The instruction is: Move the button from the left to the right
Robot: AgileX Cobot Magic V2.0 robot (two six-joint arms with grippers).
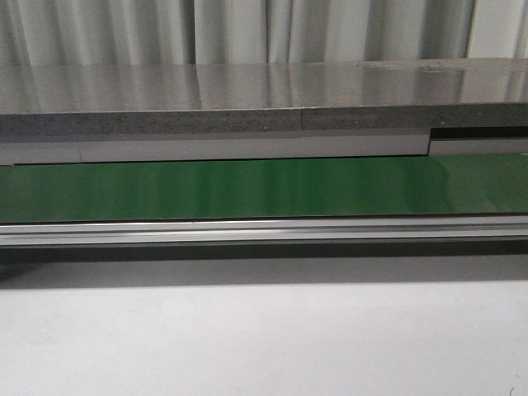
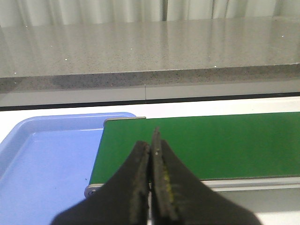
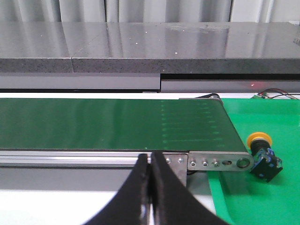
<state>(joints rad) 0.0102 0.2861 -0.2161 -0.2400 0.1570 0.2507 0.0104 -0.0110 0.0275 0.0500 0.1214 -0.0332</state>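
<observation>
Button (image 3: 262, 157) lies on its side on a green mat (image 3: 262, 197), just past the right end of the belt (image 3: 112, 124), beside the end of the belt's metal rail (image 3: 211, 162); its yellow head points to the far side. Right pincer (image 3: 151, 161) hangs over the near rail, jaws pressed together and holding nothing. Left pincer (image 2: 150, 157) is likewise closed and empty, above the belt's left end, where a blue tray (image 2: 42, 159) sits. Grey worktop (image 1: 264, 87) runs behind the belt
</observation>
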